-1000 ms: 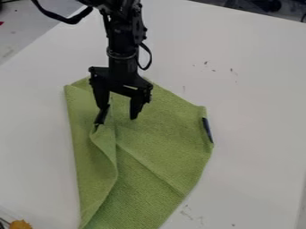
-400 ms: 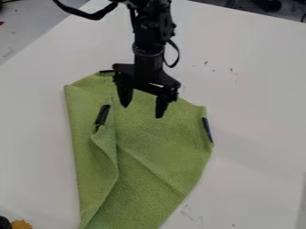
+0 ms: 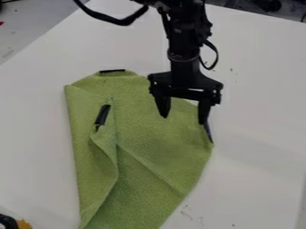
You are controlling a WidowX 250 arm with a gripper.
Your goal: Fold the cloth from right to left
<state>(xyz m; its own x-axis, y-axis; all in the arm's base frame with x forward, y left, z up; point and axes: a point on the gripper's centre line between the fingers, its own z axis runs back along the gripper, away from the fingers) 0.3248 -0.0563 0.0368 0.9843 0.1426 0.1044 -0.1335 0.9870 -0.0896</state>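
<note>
End effector [image 3: 183, 117]: black, hanging downward, fingers spread, over the upper right of the cloth [image 3: 149, 138]. Cloth: green, partly folded, on a white counter [image 3: 263, 129]. Lower left corner: orange item [image 3: 24, 224].

A white table [image 3: 263, 161] spans most of the frame, with dark marks [image 3: 187, 214] low right of centre. Grey floor [image 3: 36, 27] lies upper left, dark clutter [image 3: 266, 5] upper right. A soft shadow [image 3: 248, 150] crosses the right side.
</note>
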